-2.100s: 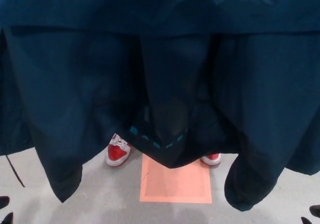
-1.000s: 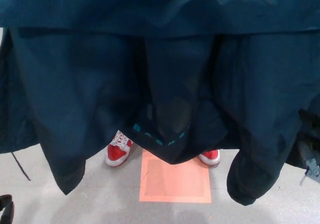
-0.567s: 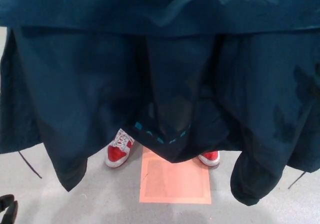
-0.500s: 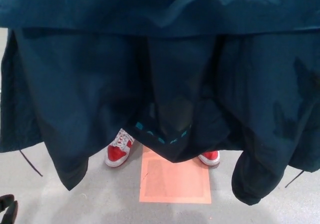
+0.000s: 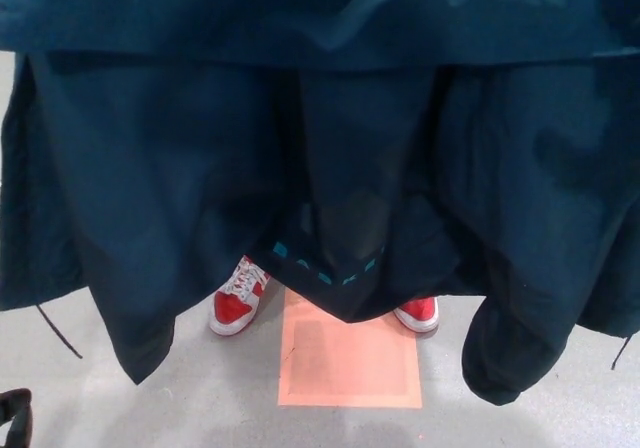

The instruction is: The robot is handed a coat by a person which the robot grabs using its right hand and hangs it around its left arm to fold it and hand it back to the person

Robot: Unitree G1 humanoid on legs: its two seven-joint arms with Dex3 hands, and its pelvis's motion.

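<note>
The coat [image 5: 320, 118] blocks nearly everything above the left hand [image 5: 12, 420]; bare floor [image 5: 200, 398] (shoes [image 5: 235, 303] and orange mat [image 5: 350, 358] beyond) lies open beside it.

Dark teal coat [image 5: 330, 118], hanging spread, sleeves dangling.

Shoes [image 5: 235, 303] half behind coat [image 5: 180, 168]; left robot hand [image 5: 14, 420] — edge-clipped

the coat [image 5: 320, 118] hangs before a person's shoes [image 5: 236, 304], one either side of a floor square [image 5: 350, 363].
</note>
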